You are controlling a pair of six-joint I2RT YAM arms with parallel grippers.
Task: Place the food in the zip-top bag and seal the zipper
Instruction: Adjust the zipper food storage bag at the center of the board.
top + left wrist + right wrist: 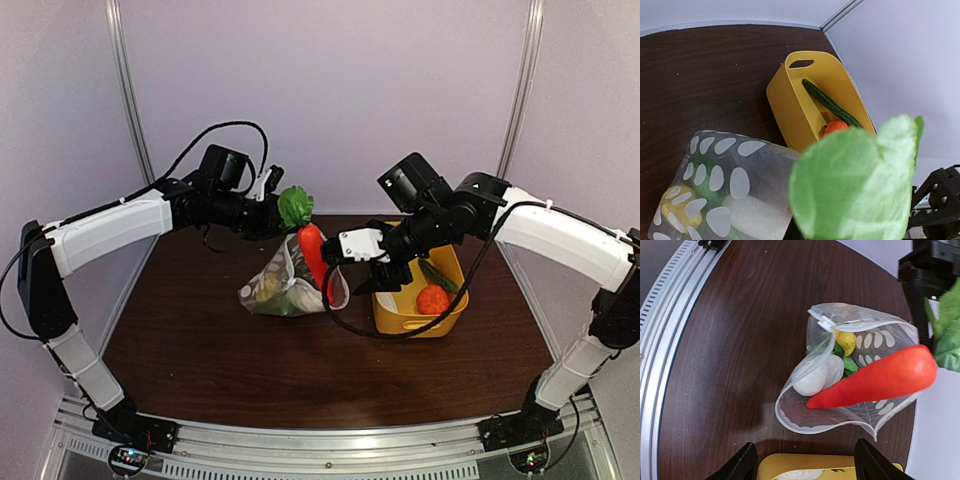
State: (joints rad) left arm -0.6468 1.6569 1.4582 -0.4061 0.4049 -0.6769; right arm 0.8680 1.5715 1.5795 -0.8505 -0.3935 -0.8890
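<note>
Loosely crumpled dotted bag [805,417], tapered carrot [875,382]

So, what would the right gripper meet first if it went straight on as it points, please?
Probably the zip-top bag with the carrot. Depth is unclear.

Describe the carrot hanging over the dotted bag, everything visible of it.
The carrot is a smooth, glossy red-orange cone, plastic by its look, with a crinkled green leafy top that looks like fabric. It hangs tilted, leaves up and pointed tip down. The left gripper, fingers shut, holds it by the leaves. Its tip reaches into the open mouth of the zip-top bag; whether it touches the plastic cannot be told.
</note>
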